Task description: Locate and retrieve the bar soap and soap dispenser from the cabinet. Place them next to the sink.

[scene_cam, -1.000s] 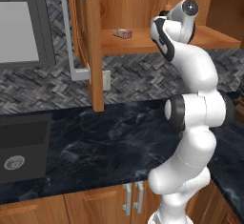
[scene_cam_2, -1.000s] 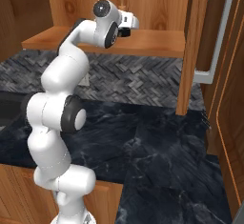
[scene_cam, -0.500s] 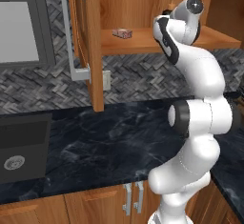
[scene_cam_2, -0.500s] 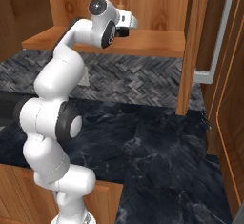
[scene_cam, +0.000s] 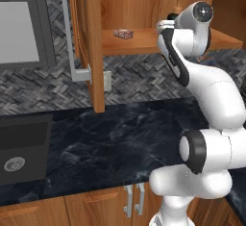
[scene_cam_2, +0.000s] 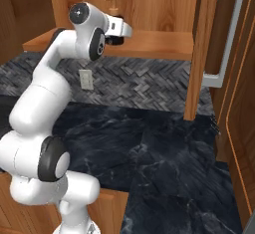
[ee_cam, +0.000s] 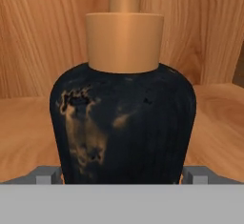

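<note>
Two finger tips are closed on the soap dispenser point(ee_cam: 123, 123) at the cabinet point(scene_cam: 158, 6) shelf, the gripper point(scene_cam_2: 117, 40) holding its black body, presumably to carry it off the shelf. The bar soap point(scene_cam: 123, 33) is lying well apart on the shelf, so it is staying clear of this reach.

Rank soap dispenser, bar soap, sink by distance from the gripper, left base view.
1. Soap dispenser: held in the gripper, at the cabinet shelf.
2. Bar soap: same shelf, further left.
3. Sink: far lower left, set in the counter.
</note>
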